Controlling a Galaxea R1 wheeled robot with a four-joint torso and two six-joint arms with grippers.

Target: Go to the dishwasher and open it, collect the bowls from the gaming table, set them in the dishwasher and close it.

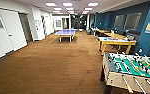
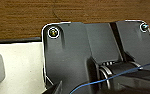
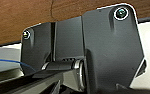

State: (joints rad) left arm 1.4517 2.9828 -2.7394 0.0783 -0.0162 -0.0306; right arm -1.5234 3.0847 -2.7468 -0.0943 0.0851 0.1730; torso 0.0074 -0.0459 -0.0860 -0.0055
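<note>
Facing down the carpeted hall, you have the gaming table (image 1: pixel 117 41), white tabletop on yellow sides, ahead and to the right, beyond the foosball table (image 1: pixel 133 71), so it lies toward the right arm's side. Small items on it are too blurred to identify as bowls. Both wrist views show carpet (image 2: pixel 21 17) below; you cannot tell either tool's state.

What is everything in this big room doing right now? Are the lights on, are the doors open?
Ceiling lights: on.
White door: shut.
Table-football table: standing unused, nobody at its rods.
Ping-pong table: set up, nobody playing.
Gaming table: standing by the blue wall, small things on top, too blurry to name.
</note>
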